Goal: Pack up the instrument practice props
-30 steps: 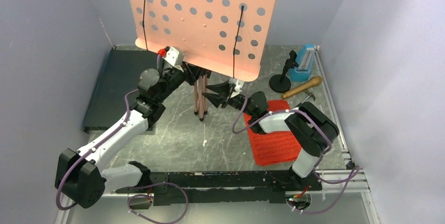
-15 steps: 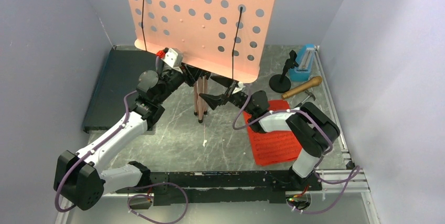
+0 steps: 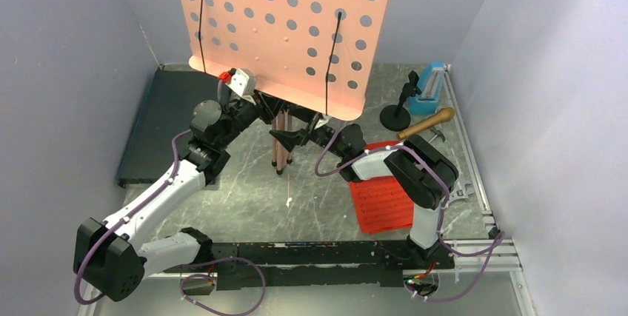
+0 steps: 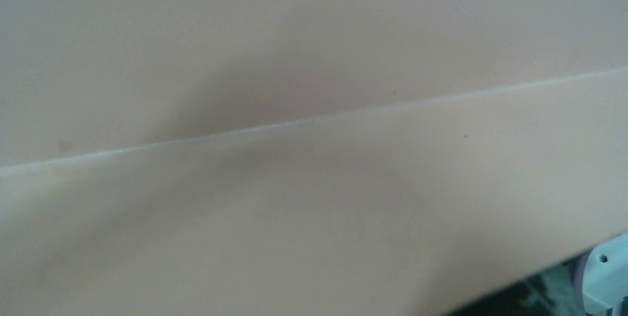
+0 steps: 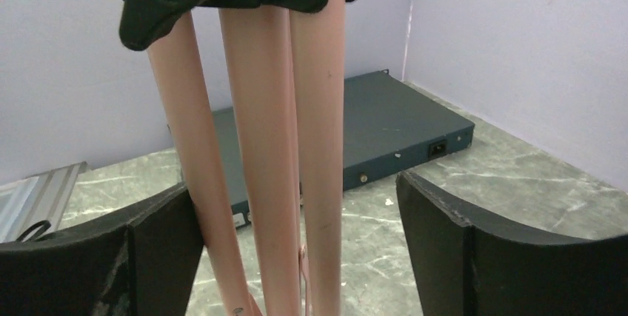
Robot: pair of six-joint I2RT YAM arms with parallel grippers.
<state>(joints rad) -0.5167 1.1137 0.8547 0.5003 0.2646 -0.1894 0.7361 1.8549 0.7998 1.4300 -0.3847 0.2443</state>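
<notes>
While the right gripper [image 5: 296, 216] brackets, jaws apart, the folded legs [image 5: 266, 146] of the pink tripod music stand [image 3: 281, 27] at upper centre, it should close level on all three tubes together. Left gripper [image 3: 259, 103]: tucked under the desk [image 4: 296, 72], holding its lower edge.

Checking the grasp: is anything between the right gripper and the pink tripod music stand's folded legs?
Nothing visible. The right gripper is open, its black fingers flanking the folded legs of the pink tripod music stand, nothing between.
</notes>
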